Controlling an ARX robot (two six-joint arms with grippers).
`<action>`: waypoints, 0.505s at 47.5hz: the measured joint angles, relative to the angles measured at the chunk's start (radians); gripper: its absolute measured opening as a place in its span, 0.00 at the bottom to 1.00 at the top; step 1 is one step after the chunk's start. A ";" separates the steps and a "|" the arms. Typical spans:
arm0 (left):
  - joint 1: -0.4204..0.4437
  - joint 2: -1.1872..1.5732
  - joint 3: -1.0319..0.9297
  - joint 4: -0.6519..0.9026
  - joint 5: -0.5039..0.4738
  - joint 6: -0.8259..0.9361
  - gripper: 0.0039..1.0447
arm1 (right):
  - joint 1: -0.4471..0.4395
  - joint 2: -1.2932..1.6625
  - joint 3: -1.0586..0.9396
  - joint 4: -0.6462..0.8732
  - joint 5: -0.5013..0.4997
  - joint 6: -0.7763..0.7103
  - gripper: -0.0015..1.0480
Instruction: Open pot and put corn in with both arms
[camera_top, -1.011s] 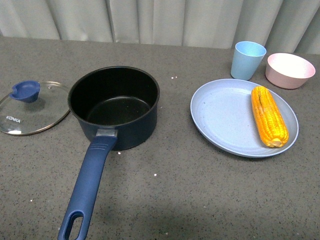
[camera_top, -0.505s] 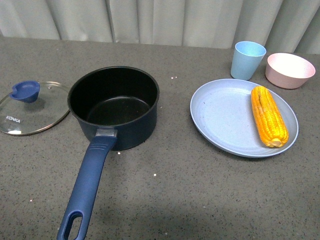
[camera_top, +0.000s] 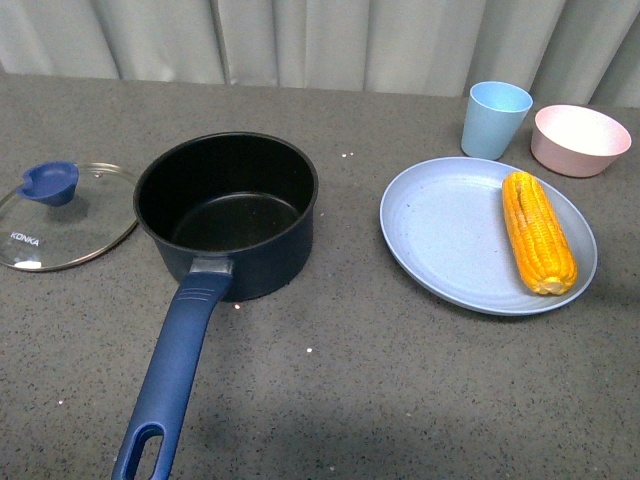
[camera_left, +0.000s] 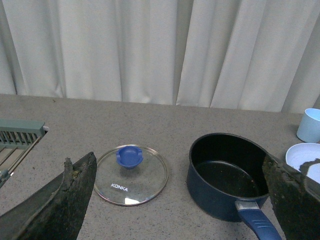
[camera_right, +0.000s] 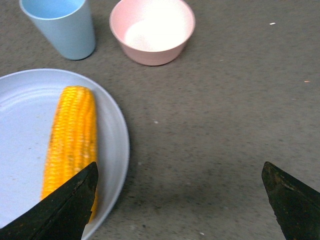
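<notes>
The dark navy pot stands open at centre left, its long blue handle pointing toward me. Its glass lid with the blue knob lies flat on the table left of the pot. The corn lies on the right side of the light-blue plate. Neither arm shows in the front view. My left gripper is open and empty, above the table near the lid and pot. My right gripper is open and empty, beside the corn.
A light-blue cup and a pink bowl stand behind the plate at the back right. A grey curtain hangs behind the table. A grey rack edge shows in the left wrist view.
</notes>
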 joint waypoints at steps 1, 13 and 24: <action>0.000 0.000 0.000 0.000 0.000 0.000 0.94 | 0.008 0.019 0.024 -0.019 -0.009 0.008 0.91; 0.000 0.000 0.000 0.000 0.000 0.000 0.94 | 0.119 0.226 0.304 -0.261 -0.059 0.101 0.91; 0.000 0.000 0.000 0.000 0.000 0.000 0.94 | 0.168 0.363 0.447 -0.413 -0.022 0.185 0.91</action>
